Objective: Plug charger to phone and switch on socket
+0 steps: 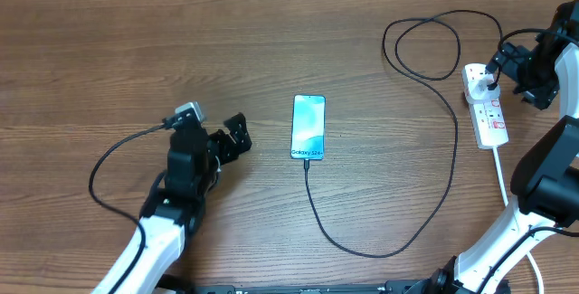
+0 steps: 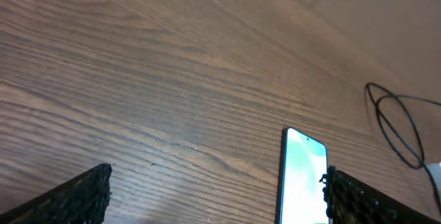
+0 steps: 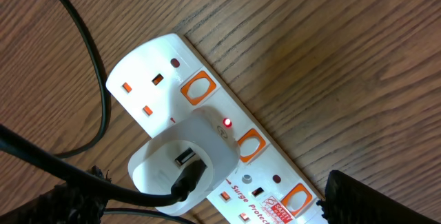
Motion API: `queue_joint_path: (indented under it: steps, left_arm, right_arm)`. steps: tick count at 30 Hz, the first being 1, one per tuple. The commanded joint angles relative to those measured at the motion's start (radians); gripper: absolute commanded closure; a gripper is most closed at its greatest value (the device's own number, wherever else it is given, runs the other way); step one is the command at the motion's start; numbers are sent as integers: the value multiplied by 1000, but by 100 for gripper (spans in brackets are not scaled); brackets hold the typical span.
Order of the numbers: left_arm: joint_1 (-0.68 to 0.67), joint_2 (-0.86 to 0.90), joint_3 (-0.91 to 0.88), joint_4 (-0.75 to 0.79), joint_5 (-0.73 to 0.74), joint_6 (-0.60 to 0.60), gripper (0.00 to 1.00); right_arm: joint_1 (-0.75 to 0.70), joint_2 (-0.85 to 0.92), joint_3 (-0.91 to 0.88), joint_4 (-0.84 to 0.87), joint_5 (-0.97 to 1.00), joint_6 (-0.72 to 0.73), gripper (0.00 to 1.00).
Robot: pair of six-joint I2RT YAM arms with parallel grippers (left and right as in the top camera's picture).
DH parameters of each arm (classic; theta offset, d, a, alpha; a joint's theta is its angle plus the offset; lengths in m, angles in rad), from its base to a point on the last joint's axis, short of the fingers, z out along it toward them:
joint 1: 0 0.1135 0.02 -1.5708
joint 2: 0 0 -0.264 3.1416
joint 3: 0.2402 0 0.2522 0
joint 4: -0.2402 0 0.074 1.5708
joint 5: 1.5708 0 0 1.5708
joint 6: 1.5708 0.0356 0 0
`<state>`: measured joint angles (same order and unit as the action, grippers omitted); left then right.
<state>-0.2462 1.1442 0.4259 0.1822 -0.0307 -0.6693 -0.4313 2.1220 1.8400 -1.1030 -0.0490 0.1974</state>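
Right wrist view: the socket lies directly beneath the right gripper, which is spread wide and empty. Its long axis runs diagonally, printed "Surge Protec…", and a red lamp glows by the charger plug. Well away from the socket, the phone, marked "Galaxy S24", sits nearer the wide-open left gripper.

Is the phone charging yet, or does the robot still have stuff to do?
It looks nearly finished. The charger reaches the bottom end of the phone, and its other end sits in a white adapter on the socket. A small red light glows there, so the switch seems on. The right gripper hovers open by the socket and the left gripper is open and empty. Probably only backing away remains.
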Motion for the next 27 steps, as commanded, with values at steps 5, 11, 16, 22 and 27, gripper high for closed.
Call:
queue_joint_path:
  steps: [5,11,16,22,27]
  left_arm:
    - [5,-156,-166,11,-34,12,0]
    - [4,-158,-176,31,-8,8,0]
    - [5,-183,-188,26,-4,20,0]
    - [5,-326,-349,184,-17,19,1]
    - [6,-480,-421,192,-37,47,0]
  right_arm:
    - [-2,-1,10,3,-5,-5,0]
    - [-2,-1,10,3,-5,-5,0]
    - [-2,-1,10,3,-5,-5,0]
    - [-2,-1,10,3,-5,-5,0]
    - [-2,-1,10,3,-5,-5,0]
